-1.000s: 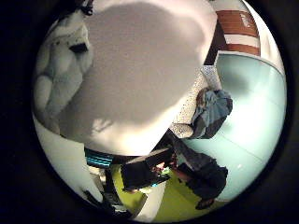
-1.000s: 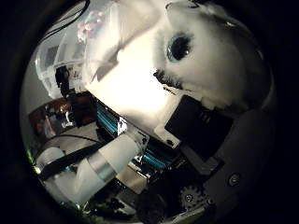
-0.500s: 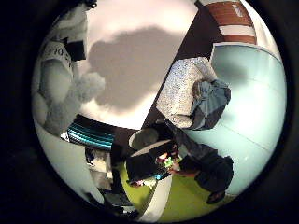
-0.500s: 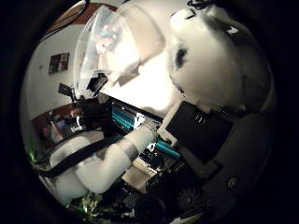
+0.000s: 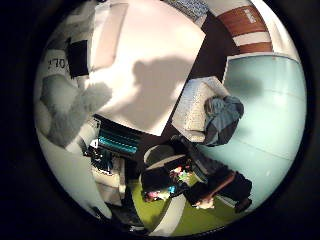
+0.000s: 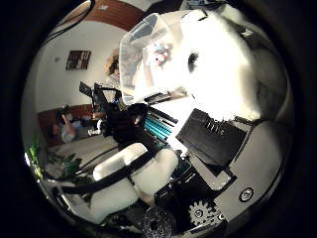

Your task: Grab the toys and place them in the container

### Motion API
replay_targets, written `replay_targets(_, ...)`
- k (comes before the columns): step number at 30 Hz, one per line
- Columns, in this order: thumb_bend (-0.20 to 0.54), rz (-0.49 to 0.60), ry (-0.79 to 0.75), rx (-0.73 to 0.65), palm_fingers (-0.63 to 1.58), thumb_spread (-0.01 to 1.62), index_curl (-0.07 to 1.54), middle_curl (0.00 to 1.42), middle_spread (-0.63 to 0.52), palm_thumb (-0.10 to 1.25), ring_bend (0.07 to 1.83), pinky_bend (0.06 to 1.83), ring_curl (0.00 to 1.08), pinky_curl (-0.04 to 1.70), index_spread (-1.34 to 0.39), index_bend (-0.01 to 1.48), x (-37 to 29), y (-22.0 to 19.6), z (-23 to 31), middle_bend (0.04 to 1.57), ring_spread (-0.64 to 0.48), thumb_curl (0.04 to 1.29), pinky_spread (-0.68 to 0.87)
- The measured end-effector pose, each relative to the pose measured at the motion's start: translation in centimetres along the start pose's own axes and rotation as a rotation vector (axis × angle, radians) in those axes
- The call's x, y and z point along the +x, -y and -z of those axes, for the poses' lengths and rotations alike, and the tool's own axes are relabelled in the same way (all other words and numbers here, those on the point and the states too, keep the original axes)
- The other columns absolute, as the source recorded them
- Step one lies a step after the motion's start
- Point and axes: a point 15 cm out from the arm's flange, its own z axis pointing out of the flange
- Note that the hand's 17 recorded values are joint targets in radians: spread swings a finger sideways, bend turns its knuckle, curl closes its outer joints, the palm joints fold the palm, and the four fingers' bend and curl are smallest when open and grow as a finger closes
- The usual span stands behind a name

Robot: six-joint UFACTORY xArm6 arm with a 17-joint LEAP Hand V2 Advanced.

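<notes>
A white fluffy plush toy (image 6: 226, 74) with a dark eye fills much of the right thumb side palm view, pressed close to my palm. My right hand (image 6: 213, 139) shows as black and white finger parts curled against the toy's underside. The right little finger side palm view shows the toy's pale furry body (image 5: 58, 112) with a black finger part across it. A clear plastic container (image 6: 149, 38) with a small pink thing inside stands beside the toy's head in the right thumb side palm view.
A white table top (image 5: 150, 55) lies below the palm. Beyond its edge are a speckled grey seat (image 5: 195, 105), a teal surface (image 5: 265, 115) and a green mat (image 5: 170, 205). The white arm (image 6: 124, 183) and dark equipment (image 6: 114, 114) show in the right thumb side palm view.
Both views have shifted, so the hand has moved with the plush toy still against the palm. The table top looks smaller and farther. The clear container shows more fully.
</notes>
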Motion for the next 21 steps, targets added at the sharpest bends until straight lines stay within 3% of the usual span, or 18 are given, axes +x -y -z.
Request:
replay_targets(11, -0.022, 0.163, -0.008, 0.079, 1.07, 0.49, 0.89, 0.80, -0.15, 1.04, 1.29, 1.05, 0.83, 1.09, -0.24, 1.03, -12.6, 9.1, 3.9, 1.34, -0.25, 0.88, -0.27)
replay_targets(21, -0.022, 0.262, 0.005, 0.081, 1.07, 0.49, 0.89, 0.81, -0.15, 1.03, 1.28, 1.02, 0.85, 1.12, -0.25, 1.02, -20.7, 17.1, 4.0, 1.33, -0.26, 0.89, -0.28)
